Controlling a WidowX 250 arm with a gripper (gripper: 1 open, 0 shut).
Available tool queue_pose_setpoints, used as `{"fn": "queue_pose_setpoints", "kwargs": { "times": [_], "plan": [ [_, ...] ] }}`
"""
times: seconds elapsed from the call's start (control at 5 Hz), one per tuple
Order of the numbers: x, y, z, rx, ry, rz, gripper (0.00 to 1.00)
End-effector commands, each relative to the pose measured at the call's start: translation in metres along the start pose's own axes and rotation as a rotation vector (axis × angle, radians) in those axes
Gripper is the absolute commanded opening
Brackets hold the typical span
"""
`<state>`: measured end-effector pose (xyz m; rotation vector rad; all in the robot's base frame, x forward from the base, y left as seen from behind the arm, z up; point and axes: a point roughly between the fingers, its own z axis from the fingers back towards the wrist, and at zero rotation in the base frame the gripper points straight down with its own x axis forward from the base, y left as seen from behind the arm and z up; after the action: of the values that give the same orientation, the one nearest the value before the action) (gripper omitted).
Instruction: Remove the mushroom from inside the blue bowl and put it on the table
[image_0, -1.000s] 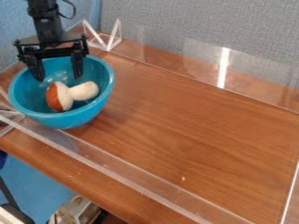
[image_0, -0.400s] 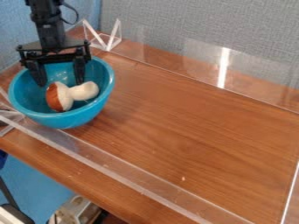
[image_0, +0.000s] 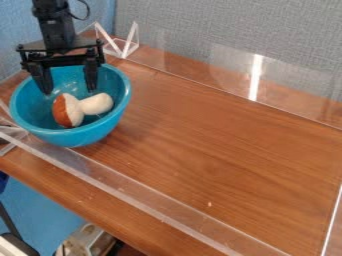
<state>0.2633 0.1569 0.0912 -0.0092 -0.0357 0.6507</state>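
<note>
The blue bowl (image_0: 40, 122) sits at the left end of the table (image_0: 214, 140). Inside it the mushroom (image_0: 78, 107) lies on its side, orange-brown cap to the left and cream stem to the right. My gripper (image_0: 63, 82) hangs straight down over the bowl's back half, open, its two dark fingers spread wide just above the mushroom. Nothing is between the fingers and they do not touch the mushroom.
Low clear acrylic walls (image_0: 254, 75) run along the table's edges. A small clear folded piece (image_0: 123, 42) stands at the back left behind the bowl. The wood surface stretches away to the right of the bowl.
</note>
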Motion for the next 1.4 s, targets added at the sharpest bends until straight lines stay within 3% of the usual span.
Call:
{"fn": "queue_pose_setpoints", "kwargs": {
  "times": [0.0,0.4,0.6,1.0,1.2],
  "plan": [
    [0.005,-0.004,0.008,-0.002,-0.047,-0.016,1.0],
    [0.007,-0.005,-0.012,0.009,-0.02,-0.025,1.0],
    [0.008,-0.005,-0.02,0.012,-0.009,-0.026,0.0],
    [0.007,-0.008,-0.013,0.012,-0.017,-0.028,0.0],
    [0.007,-0.01,0.005,0.004,-0.036,-0.016,0.0]
  ]
}}
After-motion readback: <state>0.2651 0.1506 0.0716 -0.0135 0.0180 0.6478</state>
